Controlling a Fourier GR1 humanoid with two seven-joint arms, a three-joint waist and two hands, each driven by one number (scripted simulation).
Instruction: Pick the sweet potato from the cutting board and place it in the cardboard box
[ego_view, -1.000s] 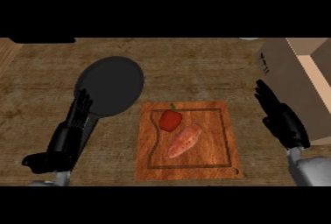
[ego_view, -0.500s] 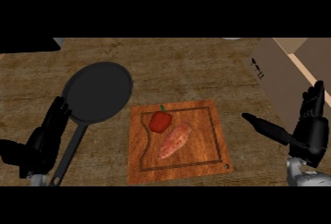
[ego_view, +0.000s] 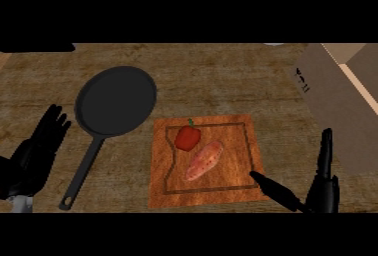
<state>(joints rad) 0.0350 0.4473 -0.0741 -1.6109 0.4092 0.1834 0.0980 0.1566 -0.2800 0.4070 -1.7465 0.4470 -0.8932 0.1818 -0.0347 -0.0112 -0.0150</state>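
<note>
The sweet potato (ego_view: 204, 160) lies on the cutting board (ego_view: 236, 192), about at the board's middle, its long axis slanting from near-left to far-right. Just beside it, on its far-left side, sits a red bell pepper (ego_view: 187, 138) with its green stem pointing away; the two look to be touching or nearly so where their ends meet. Both rest inside the groove that runs round the board's face.

The right hand (ego_view: 319, 189) shows at the near right, low in the view. Its fingers (ego_view: 325, 150) stand straight and long, pointing toward the far side, while the thumb (ego_view: 273, 187) splays wide to the left, its tip just over the board's near-right corner. The hand is spread wide and holds nothing. The sweet potato lies to the left of the thumb's tip and a bit farther off, near but clearly apart (bare board shows between them).

The left hand (ego_view: 37, 152) rests at the left edge, fingers straight and loosely fanned, holding nothing, well apart from the board. Between it and the board lies a black frying pan (ego_view: 117, 102), its handle running toward the near side.

At the far right stands the cardboard box (ego_view: 332, 100), its open top partly cut off by the view's edge, well apart from the sweet potato.
</note>
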